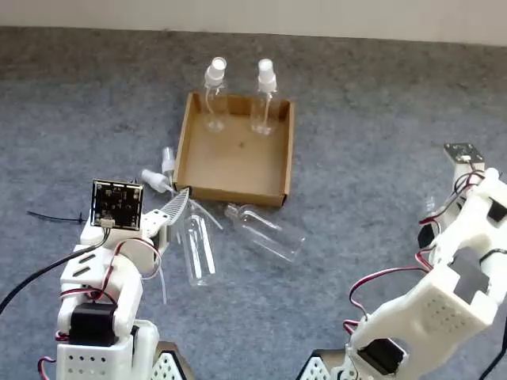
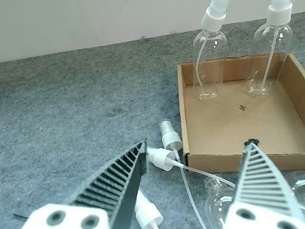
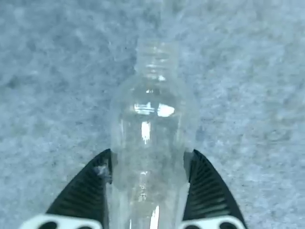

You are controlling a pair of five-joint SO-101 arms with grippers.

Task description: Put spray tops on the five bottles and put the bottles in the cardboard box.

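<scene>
Right wrist view has the right gripper point(image 3: 148, 160) closed on the body of a clear bottle point(image 3: 150, 129), one ribbed finger pressed against each side. The bottle's threaded neck is bare and points away from the gripper over the grey mat point(image 3: 248, 71). Left wrist view shows the left gripper point(image 2: 196, 143) spread wide with nothing between its fingers, held above the mat. Just beyond its fingertips runs the near wall of the cardboard box point(image 2: 228, 161). At the box's far wall, well beyond the gripper, a first topped bottle point(image 2: 209, 62) and a second topped bottle point(image 2: 269, 57) stand upright side by side. Loose spray tops lie on the mat by the box's near corner: one spray top point(image 2: 162, 159) just beside a fingertip, its dip tube trailing across the gap between the fingers, another spray top point(image 2: 170, 138) just past it, and a third spray top point(image 2: 147, 207) closer in. An uncapped bottle point(image 2: 217, 200) lies on its side under the gap, close to the other finger.
</scene>
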